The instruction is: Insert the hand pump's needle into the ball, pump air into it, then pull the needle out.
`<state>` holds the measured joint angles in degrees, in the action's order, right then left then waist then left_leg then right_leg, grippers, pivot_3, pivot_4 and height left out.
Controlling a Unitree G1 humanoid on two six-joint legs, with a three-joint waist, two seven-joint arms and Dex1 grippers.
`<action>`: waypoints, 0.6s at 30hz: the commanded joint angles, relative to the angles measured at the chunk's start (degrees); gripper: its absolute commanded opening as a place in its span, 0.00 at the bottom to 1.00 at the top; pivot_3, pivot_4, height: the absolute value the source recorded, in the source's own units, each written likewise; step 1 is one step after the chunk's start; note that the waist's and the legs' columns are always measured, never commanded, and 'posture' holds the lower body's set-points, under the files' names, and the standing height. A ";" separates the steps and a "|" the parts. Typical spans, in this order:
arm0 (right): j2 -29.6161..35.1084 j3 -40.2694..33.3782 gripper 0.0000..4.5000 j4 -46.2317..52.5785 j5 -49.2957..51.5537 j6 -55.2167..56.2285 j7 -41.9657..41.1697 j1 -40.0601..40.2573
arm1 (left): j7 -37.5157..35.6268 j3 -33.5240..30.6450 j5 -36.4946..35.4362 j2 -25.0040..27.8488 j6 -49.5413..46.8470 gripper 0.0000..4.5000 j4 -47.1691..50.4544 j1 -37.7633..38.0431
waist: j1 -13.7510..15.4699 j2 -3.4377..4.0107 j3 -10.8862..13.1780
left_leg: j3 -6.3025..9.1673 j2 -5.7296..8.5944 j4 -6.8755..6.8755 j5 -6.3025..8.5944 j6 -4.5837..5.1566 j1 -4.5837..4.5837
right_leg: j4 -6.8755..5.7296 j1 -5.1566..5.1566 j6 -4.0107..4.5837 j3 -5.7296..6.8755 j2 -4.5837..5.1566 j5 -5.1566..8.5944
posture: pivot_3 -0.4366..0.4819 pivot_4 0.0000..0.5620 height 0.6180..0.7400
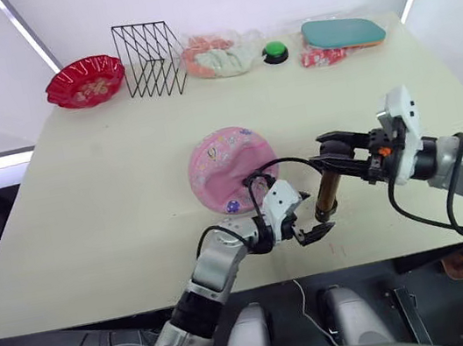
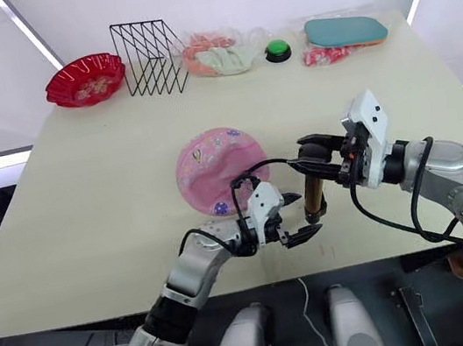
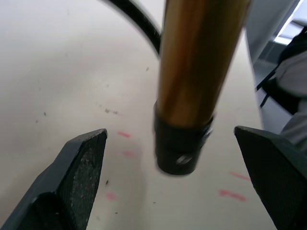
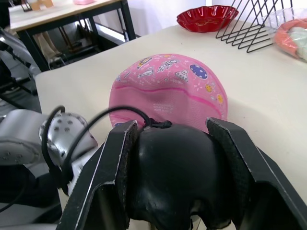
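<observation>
The right claw [image 1: 328, 151] is closed on the black top end of the hand pump [image 1: 328, 194], its two fingers [image 4: 112, 167] pressed against either side of that black head, and it holds the gold cylinder upright with the lower black end in the air above the worktop [image 1: 109, 184] near the near edge, right of centre. The left claw [image 1: 310, 233] sits just left of the pump's base with its jaws spread wide; in the left wrist view its two fingers [image 3: 79, 163] flank the pump's lower black end without touching it. A thin black hose [image 1: 279, 163] arcs from the pump's top leftward toward the ball [image 1: 231, 169]; the needle at its tip is too small to make out. The ball, pink with cartoon prints and visibly dented and flattened, lies on the worktop just left of and beyond the pump, near the centre. Along the far edge, from left to right, stand a red bowl [image 1: 84, 80], a black wire rack [image 1: 149, 60], a clear bag of cloths [image 1: 216, 56], a green button [image 1: 274, 51] and a teal paddle [image 1: 343, 32].
</observation>
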<state>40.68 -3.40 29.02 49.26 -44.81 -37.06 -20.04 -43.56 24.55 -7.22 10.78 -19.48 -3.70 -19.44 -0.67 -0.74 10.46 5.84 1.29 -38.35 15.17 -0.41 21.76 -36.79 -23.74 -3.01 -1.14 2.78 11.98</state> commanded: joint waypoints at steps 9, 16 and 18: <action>-0.07 -1.82 0.40 1.65 -0.73 -1.23 2.74 -1.36 | 1.16 1.39 3.45 -3.63 5.71 0.72 -3.79 -2.08 | 0.00 0.00 0.00 | -0.01 0.00 0.00 0.02 0.03 0.02 | 0.01 0.00 0.01 -0.01 0.01 0.00 | 0.48 0.27 1.00; -1.29 -2.31 0.40 1.02 -1.21 -0.78 4.10 -1.72 | 1.29 1.11 4.21 -3.30 5.65 0.72 -3.83 -1.49 | 0.02 0.00 0.00 | -0.01 0.00 0.00 0.02 0.03 0.01 | 0.01 0.00 0.00 -0.01 0.01 0.00 | 0.48 0.27 1.00; -1.53 -2.28 0.40 1.20 -1.10 -0.93 4.26 -1.69 | 1.27 1.04 4.32 -3.31 5.80 0.72 -4.10 -1.50 | 0.01 0.00 0.00 | -0.02 0.00 0.00 0.02 0.03 0.01 | 0.01 0.00 0.00 -0.01 0.01 0.00 | 0.48 0.27 1.00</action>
<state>39.33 -3.40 28.71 47.70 -46.37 -33.13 -20.70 -42.16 25.39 -3.06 7.80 -14.68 -8.55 -20.96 -0.66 -0.74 10.46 5.83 1.29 -38.35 15.20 -0.38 21.77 -36.79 -23.75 -3.01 -1.14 2.79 11.98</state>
